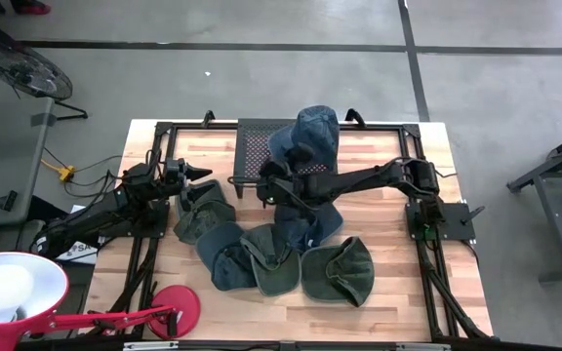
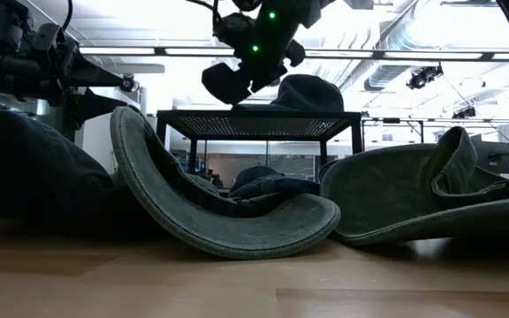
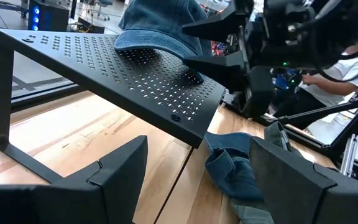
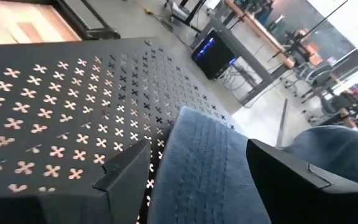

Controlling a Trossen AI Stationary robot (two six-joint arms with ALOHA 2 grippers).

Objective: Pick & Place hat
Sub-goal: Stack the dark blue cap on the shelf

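A blue denim hat sits on the black perforated rack at the table's far middle, its brim lying on the rack top. My right gripper hovers open at the hat's near left side, one finger on each side of the brim. Level and open, my left gripper waits at the table's left, pointing toward the rack. Several more denim and green hats lie heaped on the table in front of the rack. My right gripper has its open fingers on either side of the hat's brim, coming slanting down from the near side. Whether a finger touches the brim I cannot tell. The brim lies flat on the rack top.
A green hat lies upturned near the front, another to its right. A red lamp stands at the near left corner. The rack's left part is bare. Bare wood shows along the near edge.
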